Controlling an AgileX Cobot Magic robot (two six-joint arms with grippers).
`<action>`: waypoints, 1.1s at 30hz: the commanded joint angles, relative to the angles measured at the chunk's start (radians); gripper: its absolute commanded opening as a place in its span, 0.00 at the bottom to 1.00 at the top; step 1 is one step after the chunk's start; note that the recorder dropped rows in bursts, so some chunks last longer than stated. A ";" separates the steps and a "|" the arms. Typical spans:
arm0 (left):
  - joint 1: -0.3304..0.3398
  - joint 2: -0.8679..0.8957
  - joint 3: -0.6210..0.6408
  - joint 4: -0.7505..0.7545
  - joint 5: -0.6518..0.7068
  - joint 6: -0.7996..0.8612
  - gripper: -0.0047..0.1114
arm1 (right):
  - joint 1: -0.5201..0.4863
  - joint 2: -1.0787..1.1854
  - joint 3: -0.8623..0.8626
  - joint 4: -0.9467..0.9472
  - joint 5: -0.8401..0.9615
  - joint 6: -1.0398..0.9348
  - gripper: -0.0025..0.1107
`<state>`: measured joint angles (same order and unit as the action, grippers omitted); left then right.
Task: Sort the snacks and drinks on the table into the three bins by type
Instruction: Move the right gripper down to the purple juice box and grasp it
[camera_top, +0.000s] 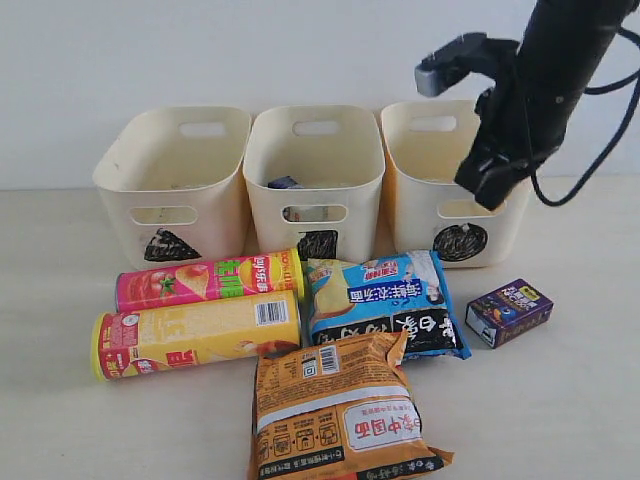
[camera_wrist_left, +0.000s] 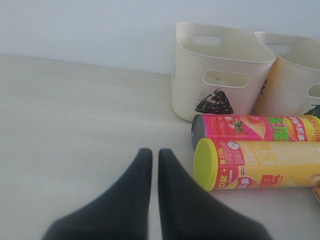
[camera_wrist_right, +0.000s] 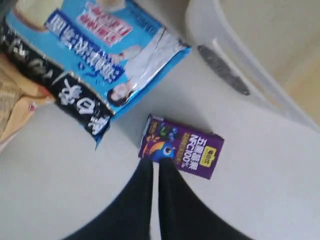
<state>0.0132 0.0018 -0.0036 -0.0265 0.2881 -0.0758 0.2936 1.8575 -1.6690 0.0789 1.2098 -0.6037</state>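
Observation:
Three cream bins stand in a row at the back: left bin (camera_top: 175, 170), middle bin (camera_top: 315, 165), right bin (camera_top: 450, 185). A white-and-blue pack (camera_top: 285, 183) shows inside the middle one. On the table (camera_top: 580, 400) lie the pink canister (camera_top: 210, 280), yellow canister (camera_top: 195, 333), blue-black packet (camera_top: 385, 300), orange packet (camera_top: 340, 410) and dark purple box (camera_top: 509, 311). My right gripper (camera_top: 492, 192) hangs shut and empty in front of the right bin, high over the purple box (camera_wrist_right: 182, 147). My left gripper (camera_wrist_left: 151, 152) is shut and empty over bare table, beside the yellow canister's lid (camera_wrist_left: 205, 165).
A plain wall rises behind the bins. The right arm's cable (camera_top: 590, 150) loops beside the right bin. Bare table shows to the left of the canisters in the left wrist view and around the purple box.

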 joint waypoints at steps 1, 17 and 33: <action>0.004 -0.002 0.004 0.001 0.003 0.006 0.07 | -0.004 -0.034 0.133 0.000 0.011 -0.174 0.02; 0.004 -0.002 0.004 0.001 0.003 0.006 0.07 | -0.004 -0.033 0.374 -0.041 -0.189 -0.466 0.08; 0.004 -0.002 0.004 0.001 0.003 0.006 0.07 | -0.004 0.045 0.405 -0.110 -0.378 -0.711 0.61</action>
<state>0.0132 0.0018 -0.0036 -0.0265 0.2881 -0.0758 0.2920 1.8731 -1.2675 0.0000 0.8434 -1.2604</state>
